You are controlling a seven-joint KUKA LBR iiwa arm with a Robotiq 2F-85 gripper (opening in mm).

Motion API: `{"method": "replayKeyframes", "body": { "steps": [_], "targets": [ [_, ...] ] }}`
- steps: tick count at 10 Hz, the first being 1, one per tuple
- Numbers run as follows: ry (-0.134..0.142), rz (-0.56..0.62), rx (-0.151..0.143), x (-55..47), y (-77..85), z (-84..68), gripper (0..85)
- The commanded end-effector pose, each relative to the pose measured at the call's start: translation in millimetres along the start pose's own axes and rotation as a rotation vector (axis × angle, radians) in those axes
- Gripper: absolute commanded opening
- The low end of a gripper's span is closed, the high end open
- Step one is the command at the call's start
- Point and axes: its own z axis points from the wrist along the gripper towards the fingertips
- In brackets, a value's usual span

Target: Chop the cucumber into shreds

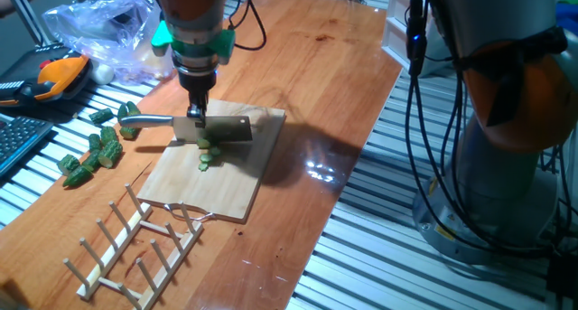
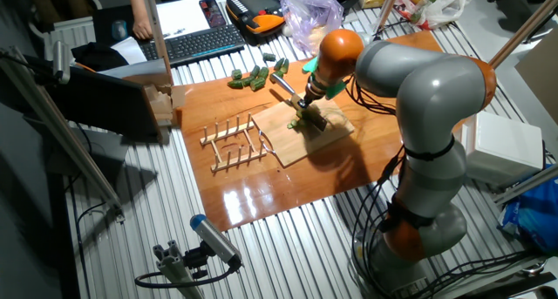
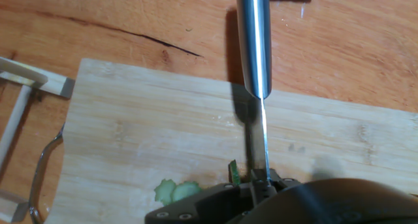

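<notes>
The knife hangs in my shut gripper above the far half of the wooden board, its handle jutting left. Left of it the dark green chunks litter the bench. The peg rack blocks the near-left approach. The board's near-right half lies bare.

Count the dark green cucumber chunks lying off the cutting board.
About 10, though overlap may hide some: three chunks sit near the knife handle, and the rest cluster at the table's left edge.
</notes>
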Motion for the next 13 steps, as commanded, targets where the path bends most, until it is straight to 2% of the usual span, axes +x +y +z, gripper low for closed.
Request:
{"method": "replayKeyframes", "body": {
  "steps": [1, 3, 7, 10, 13],
  "targets": [
    [0.009, 0.002, 0.006, -3.5, 3.0, -12.5, 0.0],
    [0.012, 0.001, 0.014, -2.6, 2.3, -16.7, 0.0],
    [0.002, -0.01, 0.022, -3.4, -1.2, -10.1, 0.0],
    [-0.012, -0.019, 0.024, -0.9, -5.1, -1.4, 0.0],
    [-0.037, -0.024, 0.016, 4.0, -9.4, 16.8, 0.0]
  ]
}}
